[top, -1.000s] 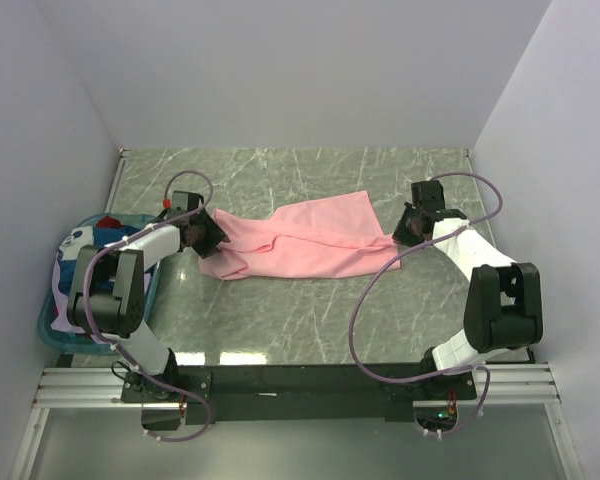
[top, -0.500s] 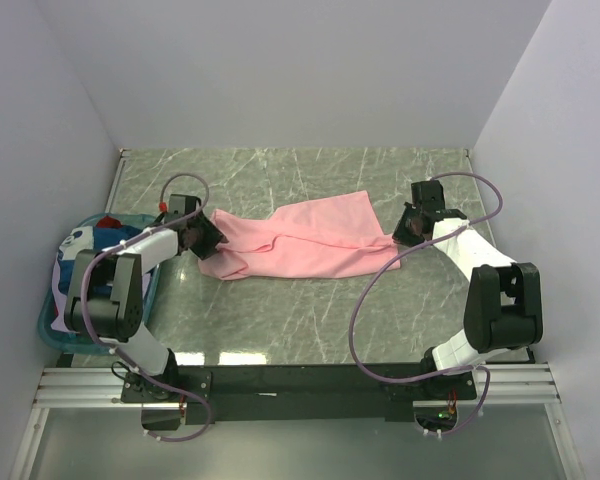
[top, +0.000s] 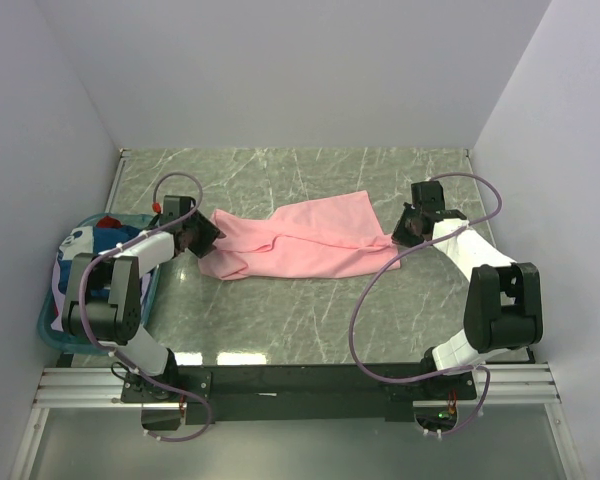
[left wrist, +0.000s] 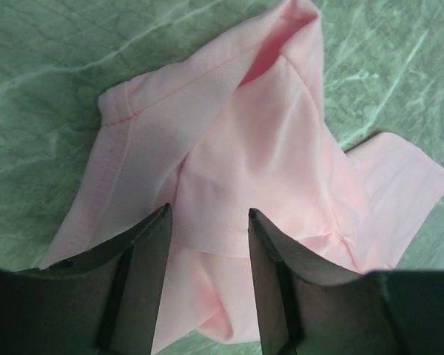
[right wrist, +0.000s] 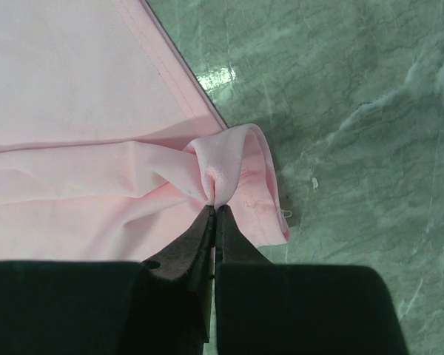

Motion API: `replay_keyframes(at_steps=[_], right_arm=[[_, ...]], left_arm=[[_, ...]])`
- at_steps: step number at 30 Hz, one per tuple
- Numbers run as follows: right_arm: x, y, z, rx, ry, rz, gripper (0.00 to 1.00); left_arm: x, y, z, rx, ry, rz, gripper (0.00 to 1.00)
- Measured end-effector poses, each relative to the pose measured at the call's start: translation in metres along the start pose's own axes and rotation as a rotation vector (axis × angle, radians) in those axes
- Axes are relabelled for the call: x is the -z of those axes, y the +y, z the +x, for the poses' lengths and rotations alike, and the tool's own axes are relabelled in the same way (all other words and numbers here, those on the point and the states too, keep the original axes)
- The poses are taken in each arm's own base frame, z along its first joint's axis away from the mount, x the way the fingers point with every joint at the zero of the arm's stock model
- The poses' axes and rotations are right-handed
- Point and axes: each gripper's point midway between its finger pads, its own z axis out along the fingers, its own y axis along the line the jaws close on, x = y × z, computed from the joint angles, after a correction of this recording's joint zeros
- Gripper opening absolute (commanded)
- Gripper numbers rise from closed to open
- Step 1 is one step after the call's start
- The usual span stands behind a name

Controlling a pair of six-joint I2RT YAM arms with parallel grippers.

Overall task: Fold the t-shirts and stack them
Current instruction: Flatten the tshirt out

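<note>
A light pink t-shirt (top: 305,243) lies crumpled across the middle of the green marble table. My left gripper (top: 202,237) is open at the shirt's left end, its fingers (left wrist: 159,244) standing apart over a bunched sleeve (left wrist: 229,155). My right gripper (top: 404,232) is shut on a pinch of the shirt's right corner (right wrist: 226,166). Blue, white and red shirts (top: 85,250) lie bunched in the teal basket at the left.
The teal plastic basket (top: 48,322) stands at the table's left edge beside the left arm. White walls enclose the table on three sides. Bare marble (top: 300,310) lies in front of the shirt.
My left gripper has barely moved and is still at the shirt's left end. The shirt's left edge has shifted slightly left. The right gripper has not moved.
</note>
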Motion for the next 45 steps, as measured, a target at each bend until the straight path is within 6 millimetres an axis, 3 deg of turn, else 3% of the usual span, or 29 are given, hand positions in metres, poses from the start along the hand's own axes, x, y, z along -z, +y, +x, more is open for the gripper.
replay_keyframes(at_steps=[17, 42, 45], right_arm=[[0.000, -0.001, 0.003, 0.000, 0.003, -0.003, 0.00], [0.000, -0.001, 0.003, 0.000, 0.003, -0.003, 0.00], [0.000, -0.001, 0.003, 0.000, 0.002, -0.003, 0.00]], left_arm=[[-0.010, 0.019, 0.008, -0.003, 0.030, -0.080, 0.53], [-0.004, -0.009, 0.004, -0.004, 0.061, -0.014, 0.44], [-0.004, -0.009, 0.004, -0.003, 0.061, -0.014, 0.36]])
